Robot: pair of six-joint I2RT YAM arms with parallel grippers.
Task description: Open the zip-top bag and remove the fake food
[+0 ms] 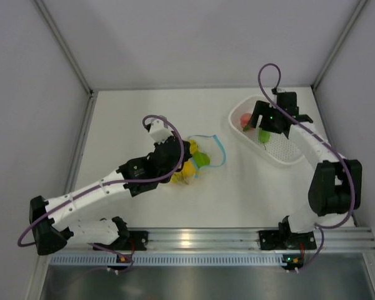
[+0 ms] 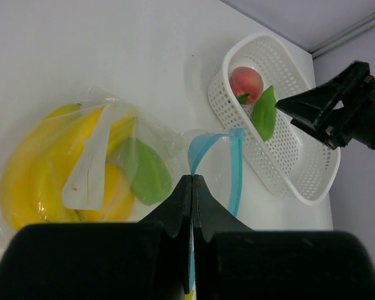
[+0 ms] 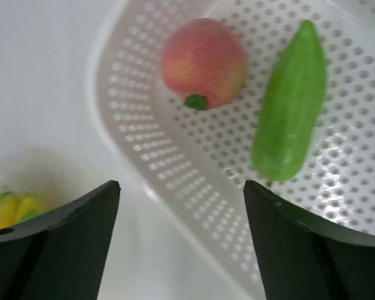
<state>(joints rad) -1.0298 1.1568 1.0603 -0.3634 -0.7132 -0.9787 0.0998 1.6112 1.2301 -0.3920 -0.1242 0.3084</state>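
The left gripper (image 2: 192, 182) is clamped on the blue zip strip (image 2: 235, 169) of the bag (image 2: 144, 134) at mid-table, bananas (image 2: 25, 181) inside. The right gripper (image 3: 180, 194) hangs agape over the basket (image 3: 122, 150). It should reach into the mouth while the left holds the strip steady.

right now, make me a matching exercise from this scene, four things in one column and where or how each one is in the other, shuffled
Things:
1. pink peach
2. banana bunch
3. blue zip strip
4. right gripper

Places or states:
a. pinched in the shut left gripper
b. inside the clear bag
c. open, over the basket
d. lying in the white basket

Pairs: 1-d, 2-b, 3-a, 4-c
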